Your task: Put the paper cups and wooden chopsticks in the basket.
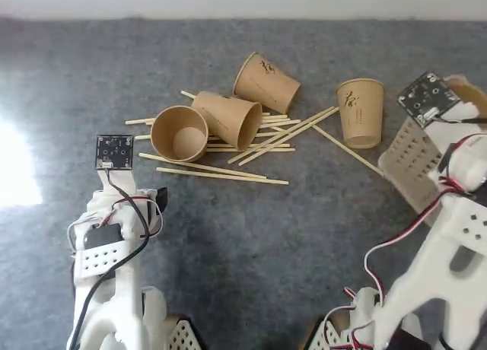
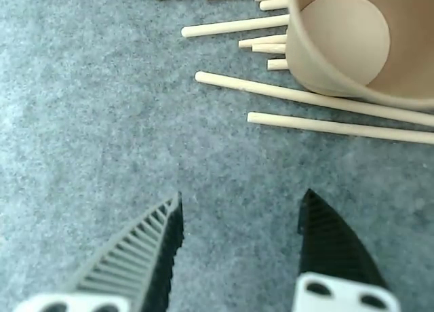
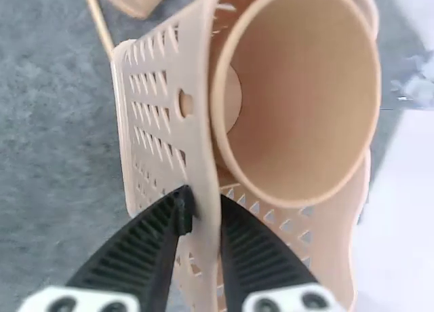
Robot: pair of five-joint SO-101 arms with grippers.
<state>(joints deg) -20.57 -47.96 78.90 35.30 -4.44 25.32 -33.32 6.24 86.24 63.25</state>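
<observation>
Right gripper (image 3: 203, 205) clamps the basket (image 3: 156, 122) wall at right; left gripper (image 2: 241, 203) spread, empty. Four paper cups (image 1: 179, 133) lie upper centre, a fifth cup (image 3: 298, 95) in the basket; overlapping chopsticks (image 1: 221, 173) can't be counted.

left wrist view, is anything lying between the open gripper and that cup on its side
Yes: two chopsticks lie flat on the mat, side by side, across the gap between the left gripper and the cup. Nothing taller stands in the way.
</observation>
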